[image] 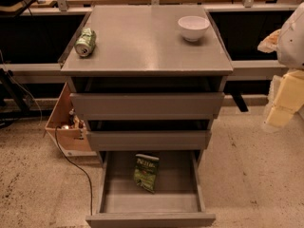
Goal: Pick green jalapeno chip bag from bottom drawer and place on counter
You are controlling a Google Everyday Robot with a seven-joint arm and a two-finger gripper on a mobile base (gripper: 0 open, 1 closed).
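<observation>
The green jalapeno chip bag (146, 172) lies flat on the floor of the bottom drawer (110, 204), near its back and middle. The drawer is pulled out wide open toward me. The counter (142, 42) is the grey top of the cabinet above it. My gripper (279, 109) hangs at the right edge of the view, level with the upper drawer fronts. It is well to the right of the cabinet, far above the bag, and touches nothing.
A dented green soda can (85, 42) lies on the counter's left side and a white bowl (193, 27) stands at its back right. Two shut drawer fronts (147, 106) sit above the open one. A wooden crate (66, 122) and a black cable (76, 167) are on the floor at left.
</observation>
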